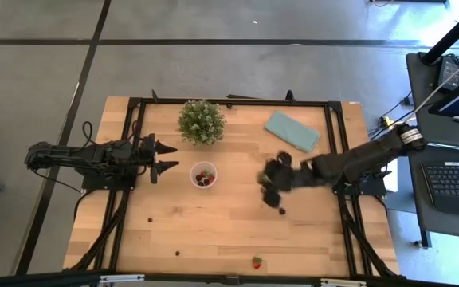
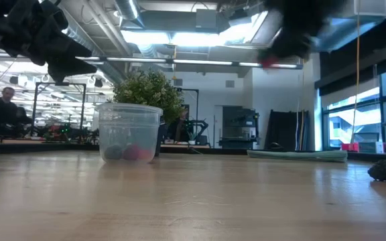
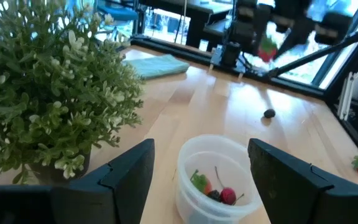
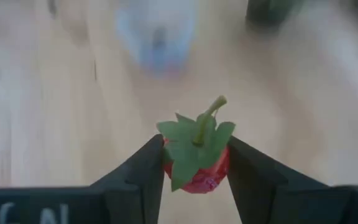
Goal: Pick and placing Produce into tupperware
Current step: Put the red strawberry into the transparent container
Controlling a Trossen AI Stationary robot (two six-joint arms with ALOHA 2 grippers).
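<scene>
A strawberry (image 4: 194, 155) sits clamped in the right gripper (image 4: 194, 163) jaws, lifted clear of the tabletop (image 1: 229, 227) — ready to carry to the cup (image 1: 204, 175); left gripper (image 1: 166, 157) waits beside it, jaws spread.

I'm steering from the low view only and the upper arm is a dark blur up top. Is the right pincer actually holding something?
Observer: Yes, the right pincer is shut on a strawberry, green top facing the wrist camera.
Operator: Where's the cup relative to it?
Observer: From above, the tupperware sits toward the left arm's side of that pincer, apart from it.
Operator: And the left arm?
Observer: The left pincer waits open beside the cup, near the potted plant.
</scene>
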